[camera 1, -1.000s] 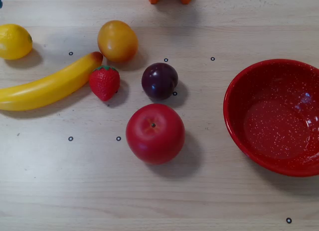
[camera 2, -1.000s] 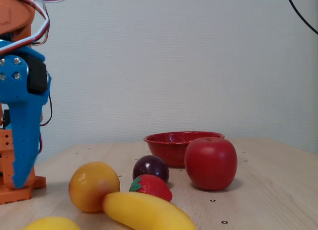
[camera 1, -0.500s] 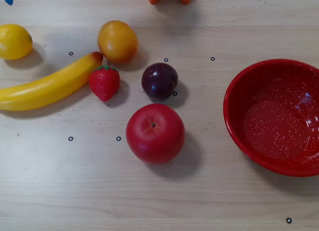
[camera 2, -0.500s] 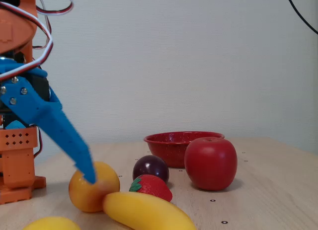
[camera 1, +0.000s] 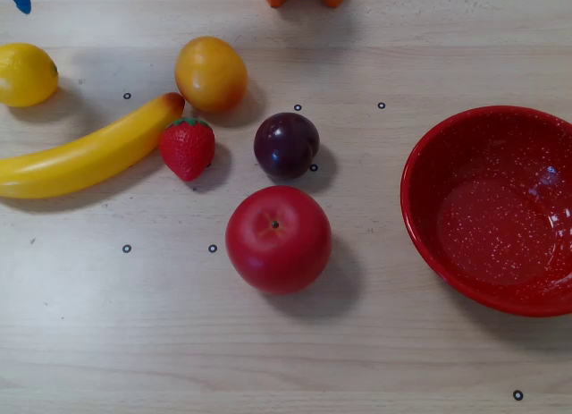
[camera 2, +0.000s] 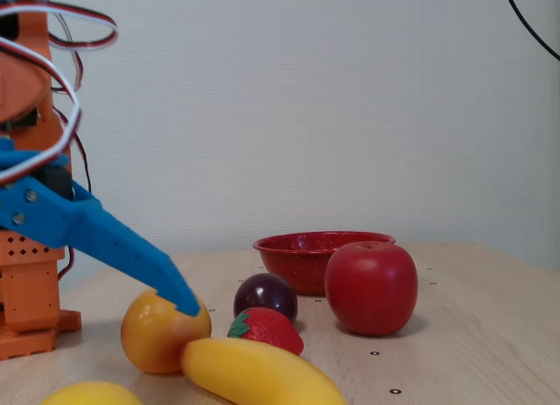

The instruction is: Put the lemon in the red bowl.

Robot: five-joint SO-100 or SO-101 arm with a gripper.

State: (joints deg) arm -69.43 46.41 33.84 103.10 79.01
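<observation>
The gripper [camera 2: 179,302] reaches toward the lemon [camera 1: 26,73], grasping nothing; whether it's parted, can't tell. Next: descend, close, carry to the red bowl [camera 1: 429,253].

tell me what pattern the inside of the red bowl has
Glossy red with fine white speckles, seen best in the overhead view on the red bowl.
</observation>
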